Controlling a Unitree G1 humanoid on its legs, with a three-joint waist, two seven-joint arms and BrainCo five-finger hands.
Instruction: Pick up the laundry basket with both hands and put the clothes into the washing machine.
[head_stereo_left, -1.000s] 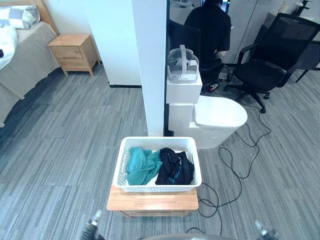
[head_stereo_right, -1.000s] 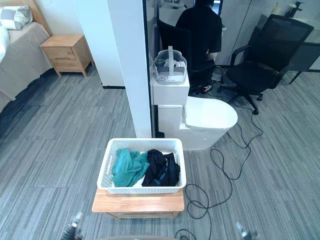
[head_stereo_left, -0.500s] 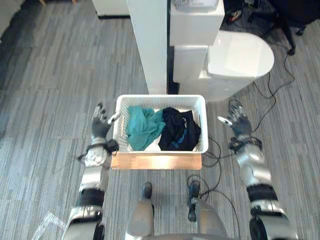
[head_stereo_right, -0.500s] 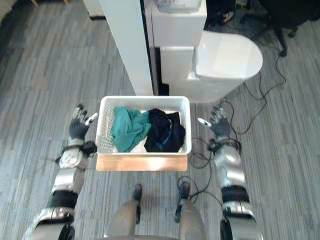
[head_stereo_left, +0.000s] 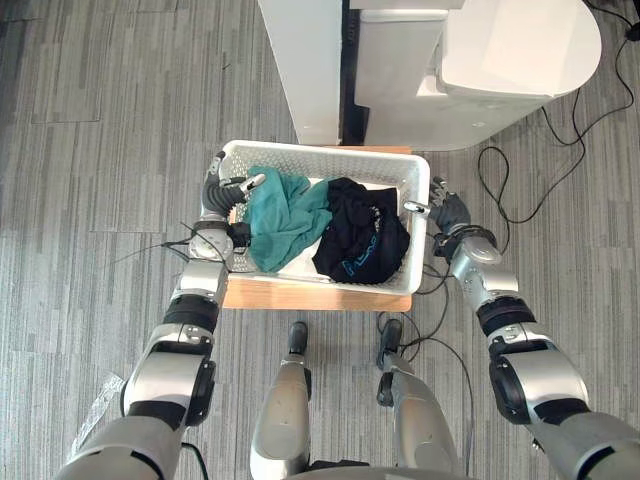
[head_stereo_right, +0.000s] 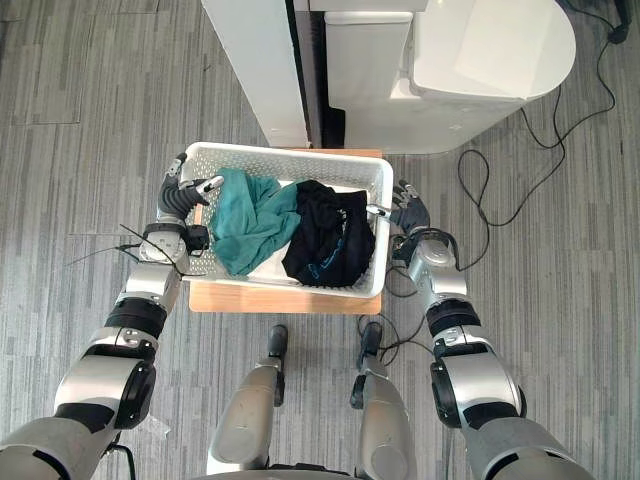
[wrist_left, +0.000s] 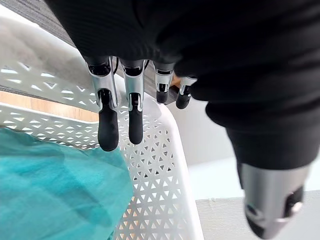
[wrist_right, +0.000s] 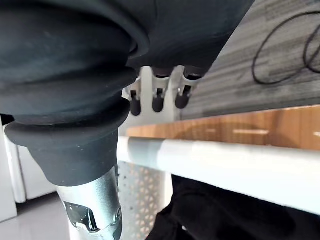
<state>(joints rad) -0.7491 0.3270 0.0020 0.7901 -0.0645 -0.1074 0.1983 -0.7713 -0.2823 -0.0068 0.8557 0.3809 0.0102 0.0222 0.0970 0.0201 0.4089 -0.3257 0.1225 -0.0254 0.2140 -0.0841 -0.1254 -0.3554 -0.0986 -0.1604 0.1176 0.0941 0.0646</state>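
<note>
1. A white rounded fixture stands beyond the far side of the laundry basket, with a white pillar beside it. I see no washer door from here.
2. A low wooden table carries the basket, and its edge shows along the basket's near side.
3. The laundry basket, white and perforated, sits flat on that table and is not yet lifted.
4. Inside the basket, a teal garment fills the left half and a black garment the right. The two touch in the middle.
5. The left hand is at the basket's left end wall and the right hand at its right end wall.
6. The left fingers hang straight and slightly spread along the wall, with the thumb apart over the rim. The right fingers are relaxed past the rim with the thumb on the other side. Neither hand pinches the rim yet.
7. To do this step well, I judge both hands should close on the rim together at matching spots. They should then raise the basket level, so the clothes do not slide and the thin wall does not twist.
</note>
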